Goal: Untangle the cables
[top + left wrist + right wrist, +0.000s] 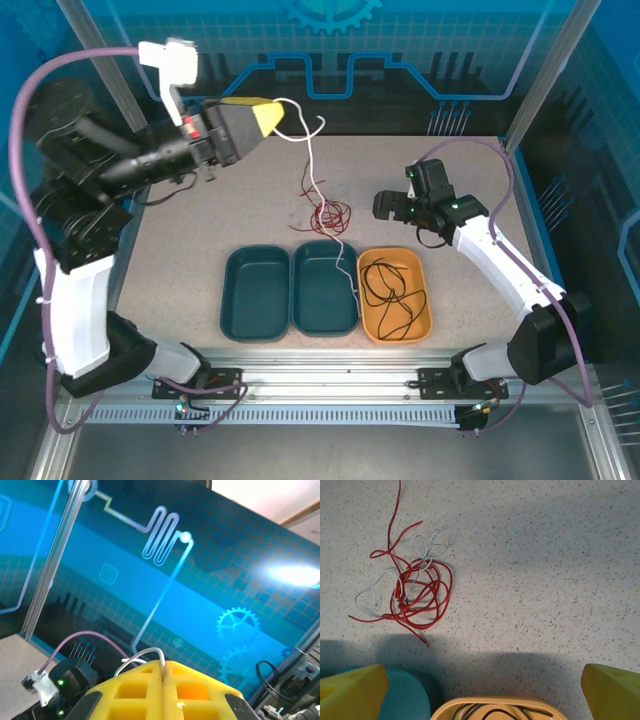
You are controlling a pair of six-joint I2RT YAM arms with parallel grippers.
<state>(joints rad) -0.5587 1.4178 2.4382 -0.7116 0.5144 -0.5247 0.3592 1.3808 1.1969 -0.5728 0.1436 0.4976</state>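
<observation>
Right, quick status from both arms. My left gripper [265, 118] is at the back-left of the table [180, 240], pointing right. Its yellow fingers [200, 690] are pressed flat together w/ no gap btwn them. Pinched in that seam is the white cable [309, 160]; on the left wrist cam a short loop of it arcs out just above the fingertips. From the grip it curls off to the right, then runs toward the near side and hangs clear of the red cable [328, 213]. It ends up hanging in the air.

My right gripper [388, 207] is over the table just right of the red cable, pointing left. Its fingers [350, 692] are spread wide apart w/ nothing held btwn them. On the right wrist cam the red cable sits on the bare table as a loose coil w/ a couple of stray ends. Thin white strands thread through and around it, touching it, so those two are tangled.

The black cable [390, 290] lies in loose loops inside the orange tray [425, 262], apart from the red and white ones. That tray sits against the right side of the middle teal tray, and the left teal tray [257, 292] sits against its other side, all three in a row near my bases.
</observation>
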